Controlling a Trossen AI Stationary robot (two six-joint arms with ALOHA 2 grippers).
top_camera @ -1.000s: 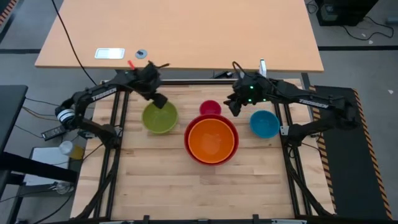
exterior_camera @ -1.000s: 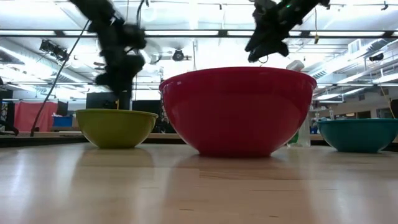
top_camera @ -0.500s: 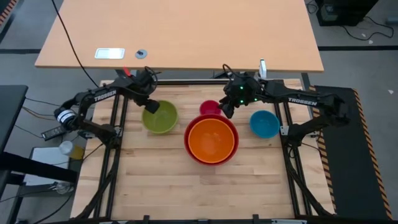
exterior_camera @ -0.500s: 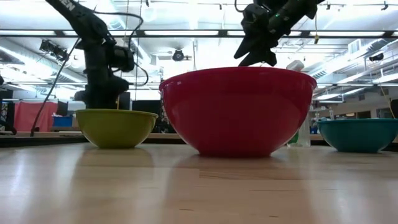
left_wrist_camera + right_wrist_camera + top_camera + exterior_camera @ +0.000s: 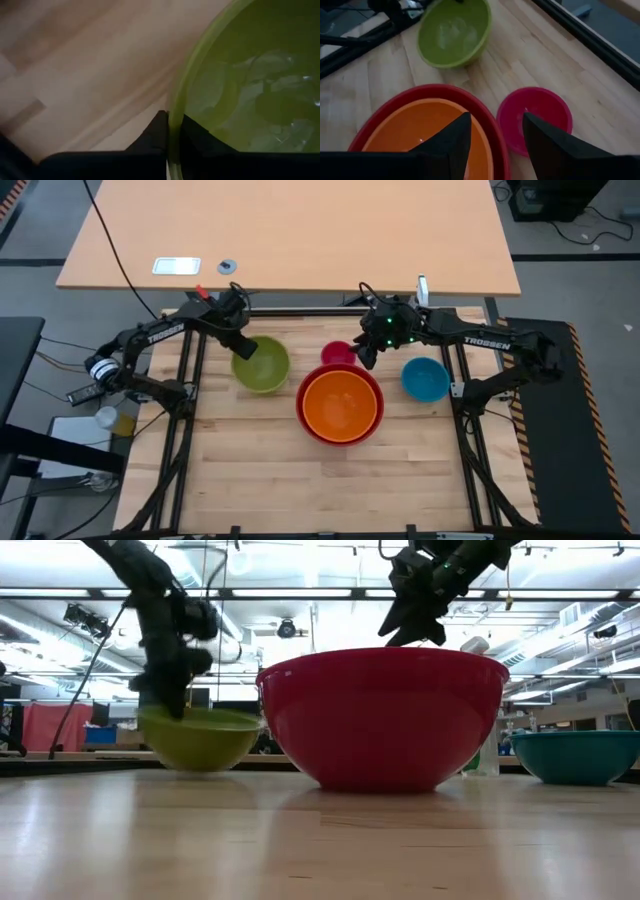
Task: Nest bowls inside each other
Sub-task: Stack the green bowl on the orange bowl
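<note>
The lime green bowl (image 5: 264, 366) sits at the table's far left, with my left gripper (image 5: 243, 348) shut on its rim. In the middle, the orange bowl (image 5: 341, 402) rests nested inside the red bowl (image 5: 304, 395). Just beyond them the small pink bowl (image 5: 336, 353) stands on the table. At the right is the blue bowl (image 5: 425, 378). My right gripper (image 5: 495, 145) hangs open above the pink bowl (image 5: 535, 117) and the red bowl's far rim, touching nothing. My left gripper pinches the green bowl's rim (image 5: 172, 117) on its far-left side, one finger inside the bowl and one outside. The fingers come steeply from above. In the low view the bowl (image 5: 200, 737) looks tilted; I cannot tell whether its base is off the table.
Black frame rails (image 5: 300, 311) run along the table's far edge and sides. Beyond stands a larger light wooden table (image 5: 290, 230) with small items. Bare wooden boards (image 5: 320, 480) lie on the near side of the bowls.
My left gripper has gone down toward the green bowl's far-left rim and shut on it. The bowl has shifted a little toward the right and now looks tilted. My right gripper moved left to above the pink bowl, then stayed still and open.
</note>
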